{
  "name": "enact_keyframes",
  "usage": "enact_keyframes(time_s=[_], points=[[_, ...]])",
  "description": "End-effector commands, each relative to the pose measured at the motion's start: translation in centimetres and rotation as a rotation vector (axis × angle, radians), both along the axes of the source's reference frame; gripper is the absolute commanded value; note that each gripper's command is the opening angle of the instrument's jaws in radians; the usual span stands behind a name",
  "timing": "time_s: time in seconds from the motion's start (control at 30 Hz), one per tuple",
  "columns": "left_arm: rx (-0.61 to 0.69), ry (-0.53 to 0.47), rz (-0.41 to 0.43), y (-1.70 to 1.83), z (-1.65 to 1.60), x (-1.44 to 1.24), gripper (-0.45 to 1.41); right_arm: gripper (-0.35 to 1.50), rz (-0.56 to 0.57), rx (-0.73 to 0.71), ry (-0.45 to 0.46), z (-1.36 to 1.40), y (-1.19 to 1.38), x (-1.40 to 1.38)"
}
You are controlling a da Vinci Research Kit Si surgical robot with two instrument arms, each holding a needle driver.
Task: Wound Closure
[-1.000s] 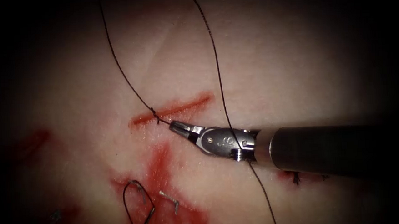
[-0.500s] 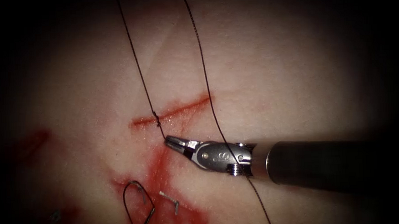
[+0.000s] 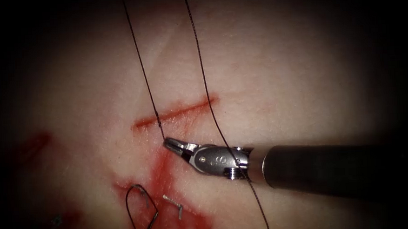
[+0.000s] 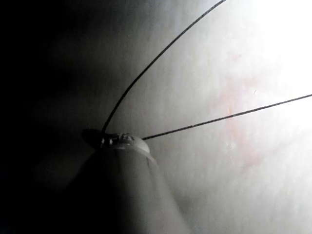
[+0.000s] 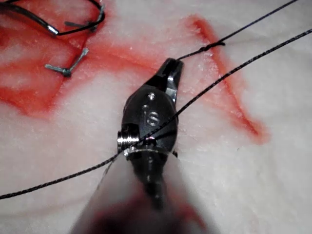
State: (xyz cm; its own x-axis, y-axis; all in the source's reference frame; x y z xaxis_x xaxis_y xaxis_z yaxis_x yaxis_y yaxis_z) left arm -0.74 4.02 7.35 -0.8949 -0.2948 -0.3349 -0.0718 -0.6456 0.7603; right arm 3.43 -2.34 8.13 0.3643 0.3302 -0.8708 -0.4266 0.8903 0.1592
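Observation:
The right tool (image 3: 168, 143) comes in from the right, just below the cut (image 3: 176, 111), with its jaws shut on the short end of the thread (image 3: 141, 62). From the jaws that strand rises through a small knot (image 3: 159, 124) at the cut and off the top. A second strand (image 3: 201, 68) runs down across the right tool's wrist. The right wrist view shows the same jaws (image 5: 173, 68) pinching the thread beside the cut (image 5: 229, 83). Both strands reach the left tool (image 4: 117, 139), which holds the thread. The curved needle (image 3: 141, 211) lies loose on the tissue, below and left of the cut.
Red fluid (image 3: 165, 177) stains the tissue below the cut. A short cut piece of thread (image 3: 174, 204) lies in it next to the needle. A fainter red mark (image 3: 33, 146) shows at the far left.
The right tool has moved down and left, away from the cut, taking the short thread end with it. The strand above the knot has swung right and straightened.

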Motion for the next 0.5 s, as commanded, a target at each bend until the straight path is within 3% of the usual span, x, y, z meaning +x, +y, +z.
enact_keyframes(time_s=[0.03, 0.5], points=[[-0.007, 0.003, 0.0, 0.12, 0.03, -0.04, -0.45, -0.35, -0.007, 0.016, -0.006, 0.06, -0.17, 0.06], [-0.011, 0.018, -0.011, 0.12, 0.04, -0.03, -0.45, -0.35, -0.004, 0.033, -0.01, 0.01, -0.21, 0.07]])
